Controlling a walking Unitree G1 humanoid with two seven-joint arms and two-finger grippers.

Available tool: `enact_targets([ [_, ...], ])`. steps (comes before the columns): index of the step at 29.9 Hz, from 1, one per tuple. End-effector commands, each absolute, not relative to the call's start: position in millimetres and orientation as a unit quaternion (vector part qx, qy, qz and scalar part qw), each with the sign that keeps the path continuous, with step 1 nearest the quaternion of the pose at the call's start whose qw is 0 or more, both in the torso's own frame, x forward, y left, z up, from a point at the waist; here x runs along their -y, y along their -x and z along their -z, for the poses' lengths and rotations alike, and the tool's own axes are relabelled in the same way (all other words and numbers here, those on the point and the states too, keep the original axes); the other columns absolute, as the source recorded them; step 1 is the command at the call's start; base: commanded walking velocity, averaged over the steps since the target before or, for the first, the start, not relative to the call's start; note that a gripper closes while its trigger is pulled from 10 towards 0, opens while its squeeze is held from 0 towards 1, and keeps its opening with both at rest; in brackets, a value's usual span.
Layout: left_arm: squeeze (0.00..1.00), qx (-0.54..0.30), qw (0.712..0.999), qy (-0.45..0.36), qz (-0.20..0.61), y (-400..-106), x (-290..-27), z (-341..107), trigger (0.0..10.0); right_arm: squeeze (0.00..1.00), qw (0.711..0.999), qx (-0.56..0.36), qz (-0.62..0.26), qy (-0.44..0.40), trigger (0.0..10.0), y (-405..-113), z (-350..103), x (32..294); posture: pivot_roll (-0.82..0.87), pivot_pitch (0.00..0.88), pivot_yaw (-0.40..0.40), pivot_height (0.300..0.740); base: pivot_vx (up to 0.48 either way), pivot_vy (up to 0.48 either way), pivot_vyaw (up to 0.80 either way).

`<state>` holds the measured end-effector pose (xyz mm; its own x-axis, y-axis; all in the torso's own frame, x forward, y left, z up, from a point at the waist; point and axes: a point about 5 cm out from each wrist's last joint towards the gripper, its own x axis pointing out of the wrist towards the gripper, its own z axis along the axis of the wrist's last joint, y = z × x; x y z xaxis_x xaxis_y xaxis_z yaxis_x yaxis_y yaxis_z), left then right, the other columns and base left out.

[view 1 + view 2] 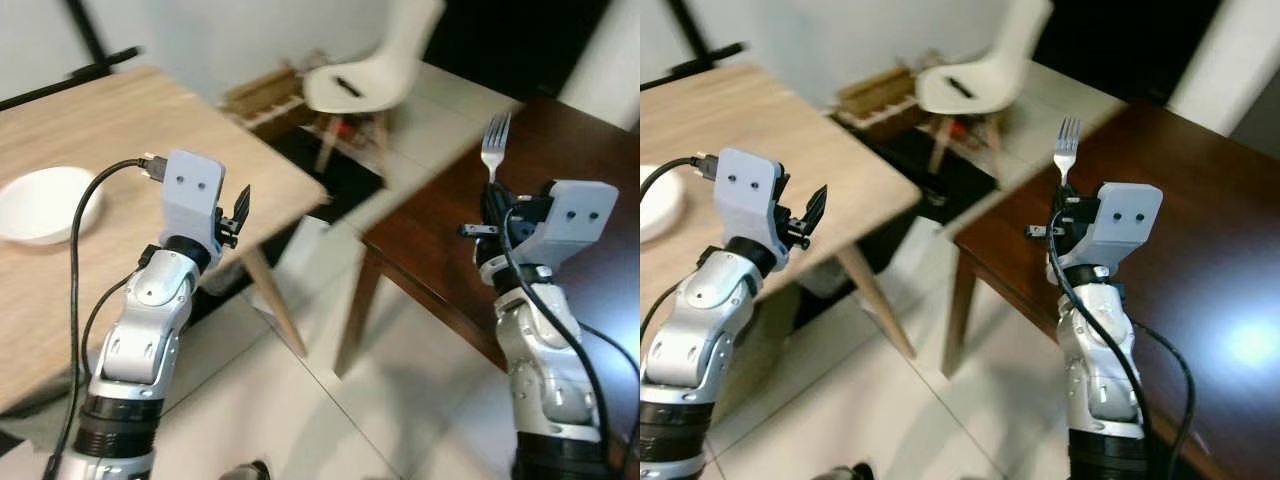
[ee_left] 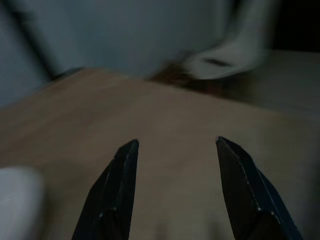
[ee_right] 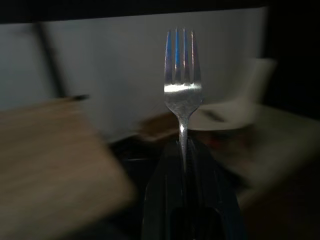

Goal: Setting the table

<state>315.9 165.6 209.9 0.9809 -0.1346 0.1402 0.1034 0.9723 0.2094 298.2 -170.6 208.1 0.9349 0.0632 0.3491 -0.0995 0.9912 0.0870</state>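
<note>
Presently we list: light wooden table [image 1: 120, 130], far left; dark table [image 1: 560, 170], right; white bowl [image 1: 40, 205] on the light table. Left gripper [image 2: 175, 190], fingers apart, empty. Right gripper [image 1: 492, 205] clamped on upright fork [image 1: 494, 145] above the dark table's edge. Step, we judge: carrying; next, lay fork beside bowl.

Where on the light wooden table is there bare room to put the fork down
The light table is bare from the white bowl across to its near corner, under the open left gripper. The right gripper holds the fork upright over the bare dark table.
</note>
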Motion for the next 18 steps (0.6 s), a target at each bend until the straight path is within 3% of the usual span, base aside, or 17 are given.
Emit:
enact_targets([
  [1,0.0,0.075,0.989,-0.104,0.068,-315.1,-161.2,-207.4,10.0,0.0,0.982,0.177,-0.039,-0.051,10.0,-295.1,-207.9,179.4,-0.08,0.035,0.051,0.74,0.48,0.0,0.77],
  [18,0.0,0.114,0.981,-0.134,0.087,-307.1,-145.6,-214.5,10.0,0.0,0.972,0.183,-0.124,-0.076,10.0,-291.9,-213.3,166.6,-0.08,0.042,0.054,0.74,0.438,0.0,0.77],
])
